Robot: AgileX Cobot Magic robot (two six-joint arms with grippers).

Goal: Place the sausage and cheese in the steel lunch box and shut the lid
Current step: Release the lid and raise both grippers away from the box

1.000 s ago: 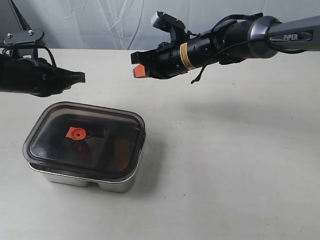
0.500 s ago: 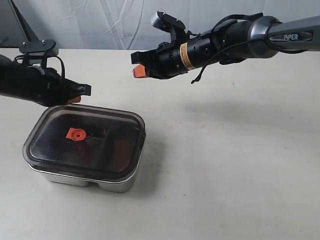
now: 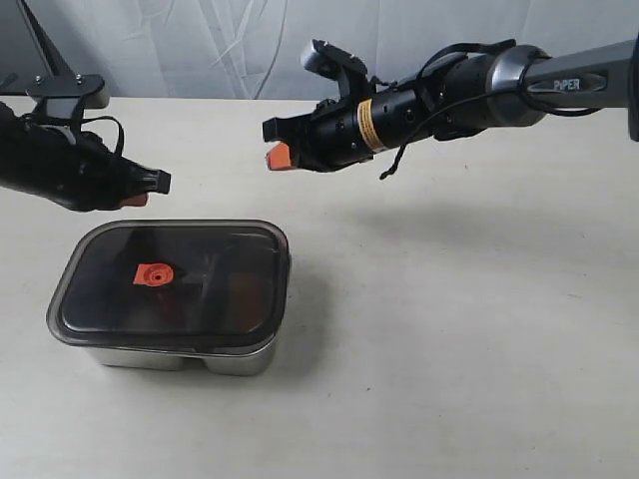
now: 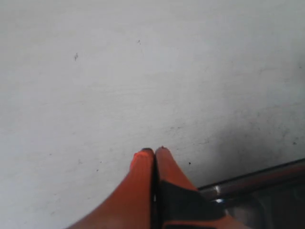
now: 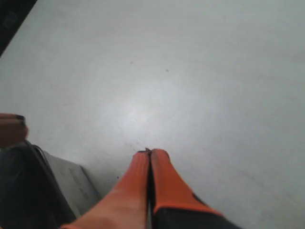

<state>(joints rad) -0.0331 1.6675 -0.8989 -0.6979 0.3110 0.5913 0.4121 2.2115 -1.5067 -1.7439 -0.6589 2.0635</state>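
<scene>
Now the lid lies flat and level on the steel lunch box, whereas a moment ago its far edge stood a little higher and the whole cover looked tilted; it seems to have been pressed home. The left fingers came in towards the box's far edge half a second ago and now hang just behind that edge, pressed together on nothing and off the lid. The right fingers are likewise pressed together and empty, high over the counter and well apart from the box, hardly moved. Judging by that, the closing step looks finished or nearly so, with perhaps only a check of the seal left. By count: one lunch box, one lid with one orange tab at its centre, and two arms. The food is hard to count through the dark plastic: a faint warm patch under the lid's right half may be the cheese, and the sausage I cannot make out, though neither lies out on the counter.
</scene>
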